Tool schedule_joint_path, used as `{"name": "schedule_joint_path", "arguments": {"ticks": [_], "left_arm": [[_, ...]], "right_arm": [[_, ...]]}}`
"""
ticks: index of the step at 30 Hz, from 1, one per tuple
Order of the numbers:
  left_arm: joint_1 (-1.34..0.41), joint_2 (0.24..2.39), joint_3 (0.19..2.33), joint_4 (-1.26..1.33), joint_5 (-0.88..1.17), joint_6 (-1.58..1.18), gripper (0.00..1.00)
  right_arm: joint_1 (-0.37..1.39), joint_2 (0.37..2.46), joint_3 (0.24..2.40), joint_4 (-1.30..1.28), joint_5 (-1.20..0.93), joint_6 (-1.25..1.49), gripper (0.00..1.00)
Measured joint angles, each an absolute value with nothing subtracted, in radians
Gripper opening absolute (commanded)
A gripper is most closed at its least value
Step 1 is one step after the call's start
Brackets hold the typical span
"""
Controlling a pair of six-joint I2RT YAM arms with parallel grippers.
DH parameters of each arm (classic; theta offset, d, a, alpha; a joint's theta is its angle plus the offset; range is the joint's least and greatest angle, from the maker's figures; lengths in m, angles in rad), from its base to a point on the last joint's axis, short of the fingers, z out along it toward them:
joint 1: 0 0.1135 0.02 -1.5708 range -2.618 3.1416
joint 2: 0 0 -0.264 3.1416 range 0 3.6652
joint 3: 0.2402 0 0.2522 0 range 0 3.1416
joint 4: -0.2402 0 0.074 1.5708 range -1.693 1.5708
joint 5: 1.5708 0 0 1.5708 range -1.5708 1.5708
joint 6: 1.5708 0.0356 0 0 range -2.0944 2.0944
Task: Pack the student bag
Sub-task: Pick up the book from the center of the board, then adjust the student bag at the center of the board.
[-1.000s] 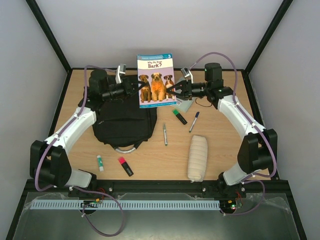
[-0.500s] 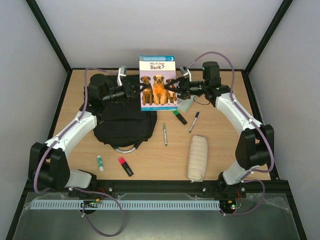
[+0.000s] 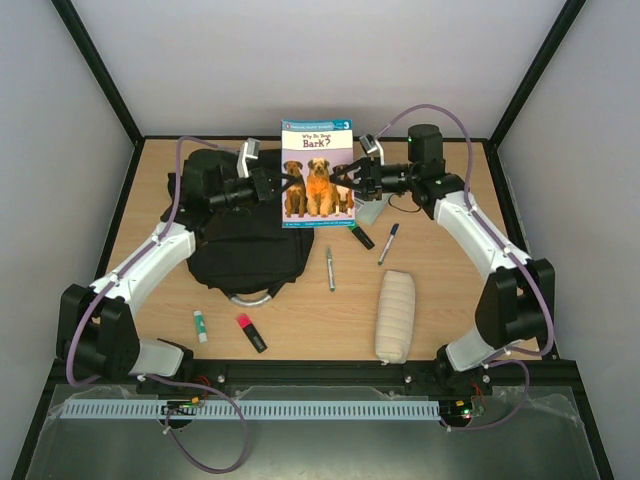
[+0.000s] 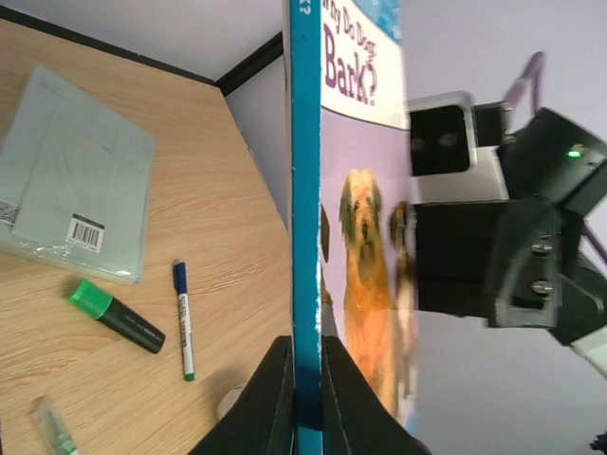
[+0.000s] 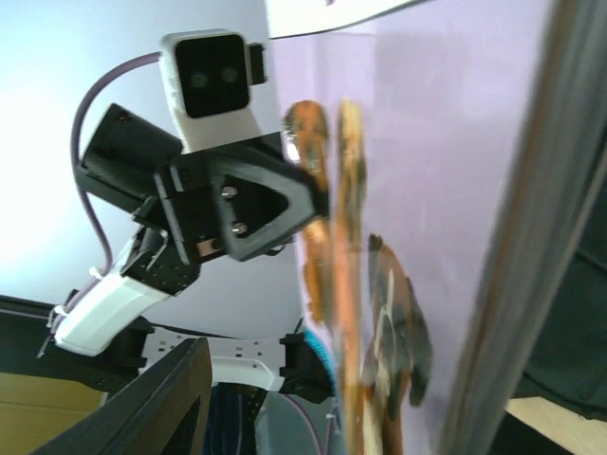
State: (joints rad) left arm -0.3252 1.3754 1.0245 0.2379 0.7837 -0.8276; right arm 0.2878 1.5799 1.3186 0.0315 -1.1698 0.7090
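The student bag (image 3: 240,245), a black backpack with a grey curved handle, lies on the table's left half. A picture book with dogs on its cover (image 3: 318,172) is held upright in the air just right of the bag. My left gripper (image 3: 283,187) is shut on the book's left edge; in the left wrist view both jaws clamp the blue spine (image 4: 305,284). My right gripper (image 3: 347,178) is at the book's right edge with its jaws spread; one finger (image 5: 166,408) stands well away from the cover (image 5: 427,190).
A pale notebook (image 4: 76,204), a green highlighter (image 3: 360,238), a blue pen (image 3: 388,243) and a silver pen (image 3: 330,268) lie below the book. A white pouch (image 3: 394,316) lies front right. A glue stick (image 3: 201,325) and a red highlighter (image 3: 250,332) lie front left.
The book has moved a little right and toward the front with my left gripper and now stands straighter. The right gripper has stayed almost in place at its right edge.
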Motion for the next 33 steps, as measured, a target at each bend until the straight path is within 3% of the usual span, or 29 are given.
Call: {"name": "schedule_joint_path", "arguments": {"ticks": [5,11,14,17,19,26,33], "left_arm": [[-0.331,1.375,1.028,0.215,0.771,-0.791,0.02],[-0.332,1.366,1.028,0.224,0.768,-0.781,0.03],[-0.332,1.358,1.028,0.216,0.764,-0.769,0.11],[-0.332,1.349,1.028,0.186,0.755,-0.742,0.47],[-0.332,1.348,1.034,0.128,0.739,-0.697,0.58],[-0.345,1.304,1.092,-0.234,0.501,-0.491,0.61],[-0.449,1.263,1.085,-0.504,0.211,-0.316,0.63]], "right_arm": [[0.29,1.508,1.294,0.051,-1.159,0.738,0.36],[0.29,1.507,1.278,0.052,-1.116,0.757,0.12],[0.29,1.517,1.277,0.045,-1.082,0.751,0.01],[0.289,1.522,1.275,0.021,-1.058,0.729,0.01],[0.287,1.523,1.274,0.004,-1.04,0.704,0.01],[0.201,1.487,1.211,-0.098,-0.945,0.489,0.01],[0.15,1.264,0.988,-0.167,-0.875,0.22,0.01]]}}
